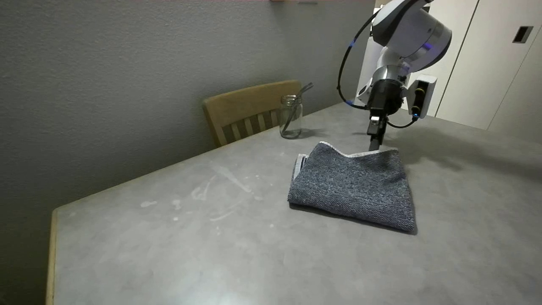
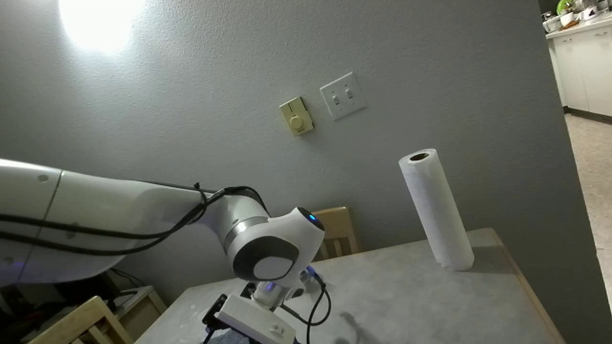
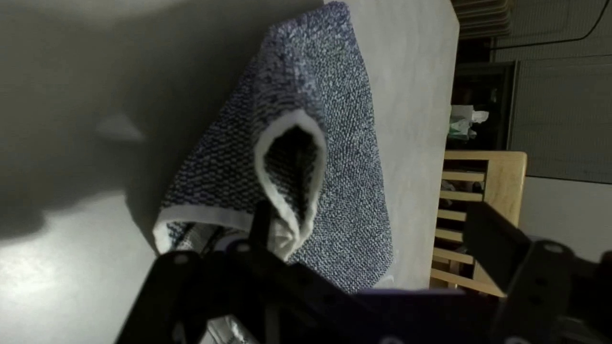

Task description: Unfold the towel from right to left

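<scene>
The dark blue-grey towel lies folded on the table, its white-edged upper layer lifted along the far side. A strip of its striped end shows at the left corner. In the wrist view the towel has a raised loop in its pale edge. My gripper points down at that far edge, its tips partly behind the cloth. Its jaws stand wide apart in the wrist view, one finger against the towel's edge and the opposite finger away from the cloth. Nothing is clamped. In an exterior view most of the towel is out of frame.
A glass jar with a utensil or straw in it stands behind the towel, near the wall-side table edge. A wooden chair is beyond that edge. A paper towel roll stands upright on the table.
</scene>
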`<state>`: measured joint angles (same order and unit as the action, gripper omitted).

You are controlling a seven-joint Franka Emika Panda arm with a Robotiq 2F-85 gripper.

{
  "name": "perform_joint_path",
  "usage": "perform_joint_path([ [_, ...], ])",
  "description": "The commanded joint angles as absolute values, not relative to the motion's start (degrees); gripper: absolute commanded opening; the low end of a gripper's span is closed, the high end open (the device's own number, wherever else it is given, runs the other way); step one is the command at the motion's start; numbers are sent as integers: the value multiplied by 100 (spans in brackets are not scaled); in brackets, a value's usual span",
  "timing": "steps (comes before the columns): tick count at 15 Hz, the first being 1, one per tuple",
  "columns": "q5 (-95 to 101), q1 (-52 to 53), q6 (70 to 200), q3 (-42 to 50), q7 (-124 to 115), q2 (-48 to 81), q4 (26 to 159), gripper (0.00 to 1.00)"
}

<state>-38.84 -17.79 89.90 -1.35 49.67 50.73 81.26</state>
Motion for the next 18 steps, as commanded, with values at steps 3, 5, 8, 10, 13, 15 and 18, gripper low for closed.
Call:
perform_joint_path([
  [3,-3826,-1806,8846,-205,4739,5129,7929,100],
  [5,-3848,-1835,8837,-211,4728,5142,7957,100],
  [8,-3906,-1912,8851,-189,4693,5153,8087,100],
  [10,-3955,-1985,8883,-176,4667,5169,8211,100],
  [13,-4010,-2105,8880,-158,4661,5190,8383,100],
  [15,-4032,-2177,8872,-149,4676,5190,8478,100],
  [18,-4052,-2244,8860,-148,4677,5188,8569,100],
])
